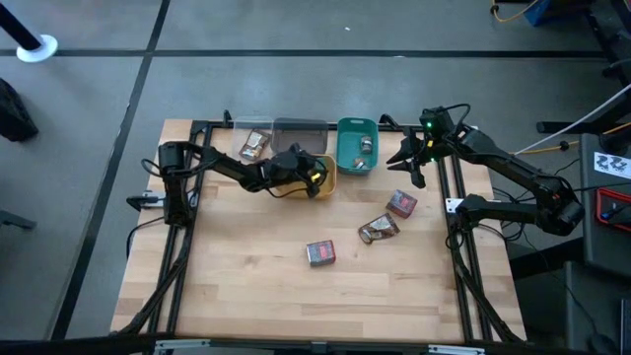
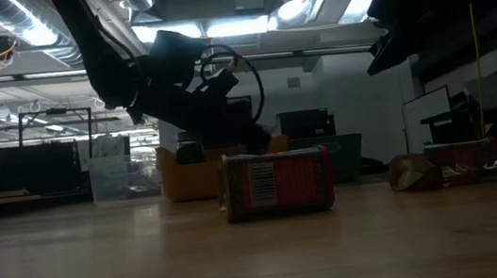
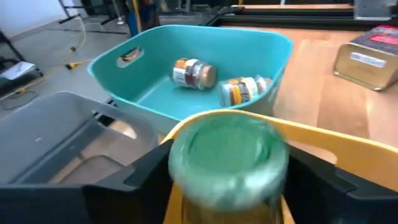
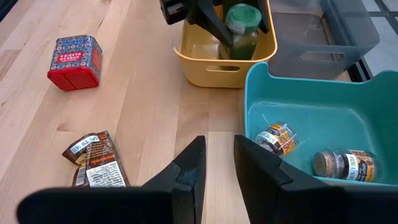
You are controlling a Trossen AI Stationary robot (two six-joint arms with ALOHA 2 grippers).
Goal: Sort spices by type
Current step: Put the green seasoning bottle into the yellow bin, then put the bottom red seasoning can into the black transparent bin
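A green-capped jar (image 3: 227,165) stands upright in the yellow tray (image 4: 214,62), between the fingers of my left gripper (image 1: 317,177), which reaches in from the table's left. The jar looks blurred in the left wrist view. Two small glass jars (image 3: 194,73) with orange labels lie on their sides in the teal tray (image 1: 356,146). Two red boxes (image 1: 320,252) (image 1: 401,204) and a brown packet (image 1: 378,229) lie on the bare table. My right gripper (image 4: 219,162) hangs mostly closed above the table beside the teal tray, with nothing between its fingers. My left gripper's fingers (image 3: 149,177) stand level on either side of the jar's green cap (image 3: 227,149), coming from the table's left. The jar sits upright inside the yellow tray. Whether the fingers touch the cap, I cannot tell.
A grey tray (image 1: 299,133) stands right behind the yellow one, and a clear tray holding a brown packet (image 1: 254,146) stands to the left of the grey one. The black frame rails (image 1: 458,237) run along both table sides. Bare wood lies toward the near edge.
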